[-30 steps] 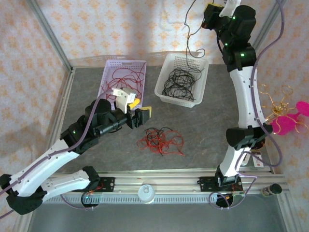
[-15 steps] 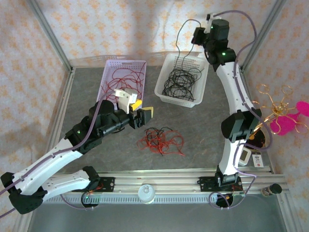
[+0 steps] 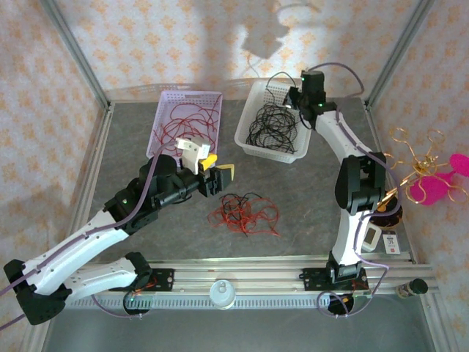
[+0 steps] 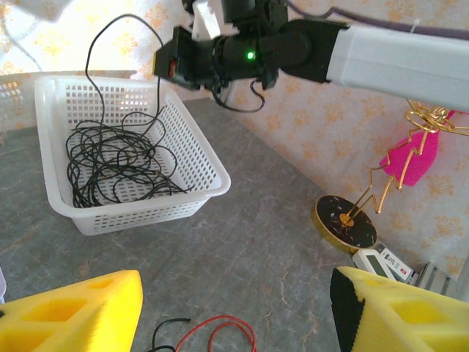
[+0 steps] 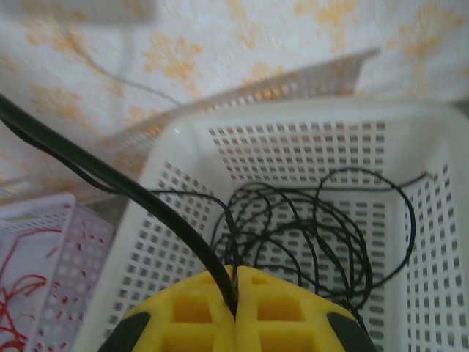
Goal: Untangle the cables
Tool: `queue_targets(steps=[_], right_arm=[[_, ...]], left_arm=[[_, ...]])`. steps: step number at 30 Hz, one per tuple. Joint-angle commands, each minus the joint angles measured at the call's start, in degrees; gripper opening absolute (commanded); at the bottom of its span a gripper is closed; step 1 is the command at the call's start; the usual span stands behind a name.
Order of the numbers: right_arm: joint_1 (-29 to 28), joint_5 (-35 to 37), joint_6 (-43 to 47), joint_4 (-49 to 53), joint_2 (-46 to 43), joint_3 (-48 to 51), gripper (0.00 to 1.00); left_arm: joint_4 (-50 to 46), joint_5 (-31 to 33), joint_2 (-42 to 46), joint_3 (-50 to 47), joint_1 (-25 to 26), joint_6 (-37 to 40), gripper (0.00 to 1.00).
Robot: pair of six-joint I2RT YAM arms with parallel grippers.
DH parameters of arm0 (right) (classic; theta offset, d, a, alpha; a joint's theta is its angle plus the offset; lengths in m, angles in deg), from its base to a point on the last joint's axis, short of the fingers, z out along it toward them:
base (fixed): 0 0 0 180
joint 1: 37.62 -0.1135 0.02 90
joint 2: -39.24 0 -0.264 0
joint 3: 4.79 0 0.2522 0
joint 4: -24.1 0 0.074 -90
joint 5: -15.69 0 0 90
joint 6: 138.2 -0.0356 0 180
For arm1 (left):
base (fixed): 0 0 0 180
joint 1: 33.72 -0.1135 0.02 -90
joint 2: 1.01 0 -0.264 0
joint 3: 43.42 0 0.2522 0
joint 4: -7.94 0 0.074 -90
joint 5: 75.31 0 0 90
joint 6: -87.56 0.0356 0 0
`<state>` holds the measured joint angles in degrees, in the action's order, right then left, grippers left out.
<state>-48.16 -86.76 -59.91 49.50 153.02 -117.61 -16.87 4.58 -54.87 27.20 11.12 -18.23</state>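
We find the overhead view bright and evenly lit, the light coming from the near side: a soft grey shadow (image 3: 277, 33) lies on the back wall (image 3: 146, 44), and the grey surface (image 3: 308, 198) shows no glare. In the left wrist view the white basket (image 4: 198, 158) is crisp, while the yellow pads (image 4: 80, 312) of the left tool (image 4: 234, 315) blur at the lower edge. The right wrist view looks soft throughout; the black wire (image 5: 110, 183) close to the lens and the right tool (image 5: 236, 301) are smeared.

Cream wallpaper (image 3: 146, 44) with orange floral motifs, grey stone-look tabletop (image 3: 308, 205), aluminium frame posts (image 3: 73, 48), soft even light
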Motion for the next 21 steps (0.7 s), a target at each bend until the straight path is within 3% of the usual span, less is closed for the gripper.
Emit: queue_targets(steps=[1,7,14,21], right_arm=[[-0.14,-0.46,-1.44,-4.78,1.26,2.76,0.00],[-0.17,-1.28,-1.97,-3.71,5.67,4.62,0.00],[-0.05,3.39,-0.81,-2.38,12.40,1.54,0.02],[-0.08,4.91,0.66,1.92,18.31,-7.50,0.25]], left_arm=[[3.12,-0.75,-0.61,-1.30,-0.21,-1.59,0.70],[3.72,-0.97,-0.98,-3.00,-0.22,-2.61,0.70],[5.34,-1.42,-1.24,-4.11,-0.22,-3.97,0.70],[5.65,-1.23,-1.59,-4.98,-0.23,-4.77,0.70]])
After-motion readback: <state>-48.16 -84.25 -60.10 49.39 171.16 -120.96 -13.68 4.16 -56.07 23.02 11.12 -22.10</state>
